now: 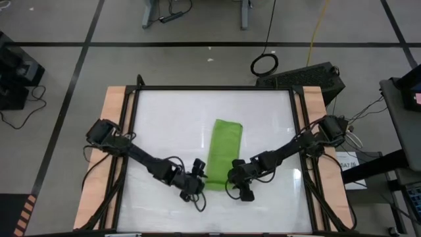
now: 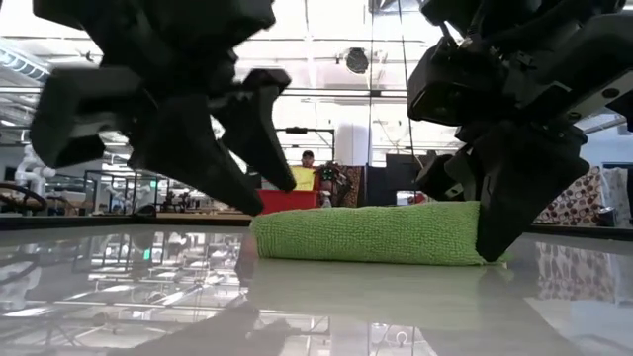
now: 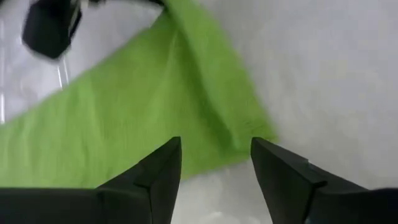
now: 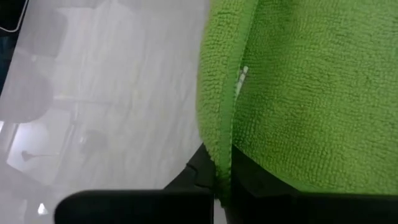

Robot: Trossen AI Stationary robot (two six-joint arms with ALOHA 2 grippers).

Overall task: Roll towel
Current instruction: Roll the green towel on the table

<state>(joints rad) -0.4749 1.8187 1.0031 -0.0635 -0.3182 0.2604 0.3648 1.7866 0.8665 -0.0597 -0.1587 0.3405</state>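
The lime-green towel [image 1: 222, 153] lies flat on the white table as a folded strip running from far to near. It also shows in the low view [image 2: 371, 233]. My left gripper [image 1: 197, 179] is open just above the towel's near left corner [image 3: 249, 134], with a finger on either side of it in the left wrist view [image 3: 214, 167]. I cannot tell whether it touches the cloth. My right gripper [image 1: 235, 176] is shut on the towel's near right corner, and shows at the towel's right end in the low view [image 2: 497, 229]. My right gripper pinches the towel's near end edge between its two fingers, at the towel's near right corner. The edge is a fold of more than one layer. The fingers [image 2: 499, 222] come from above, slanting down from the table's right. The towel rests on the table.
The white work surface has a dark frame [image 1: 296, 131] and wooden side strips [image 1: 113, 131]. There is bare table [image 1: 164, 125] to the left and right of the towel. Beyond the table the low view shows a room with a person [image 2: 308, 158] far off.
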